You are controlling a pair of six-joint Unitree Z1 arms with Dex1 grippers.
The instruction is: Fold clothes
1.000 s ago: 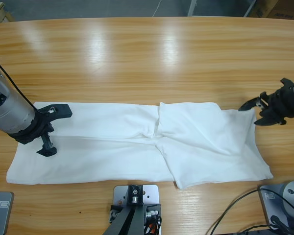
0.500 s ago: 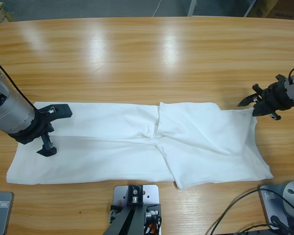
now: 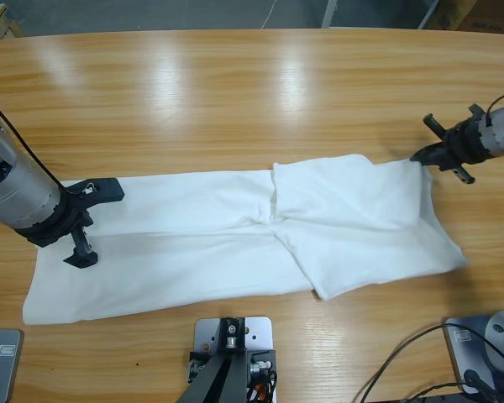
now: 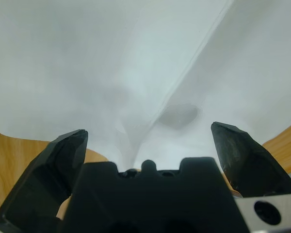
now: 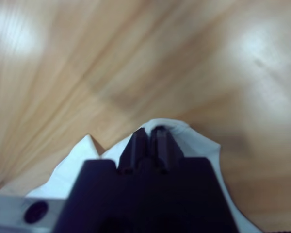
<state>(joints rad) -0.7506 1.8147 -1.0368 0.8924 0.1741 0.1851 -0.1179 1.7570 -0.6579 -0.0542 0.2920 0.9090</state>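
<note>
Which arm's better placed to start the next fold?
Likely right: the right gripper is shut on the T-shirt at its far corner. The left gripper is open above the cloth, holding nothing.

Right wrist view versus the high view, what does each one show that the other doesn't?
Only the right wrist view shows the right gripper end on: its jaws are shut together, with white cloth bunched round their tips. Only the high view shows the whole shirt lying flat along the table, the left gripper open over its other end, and the right gripper at the far corner. Both show that corner of the shirt at the right gripper and bare wood beyond it.
</note>
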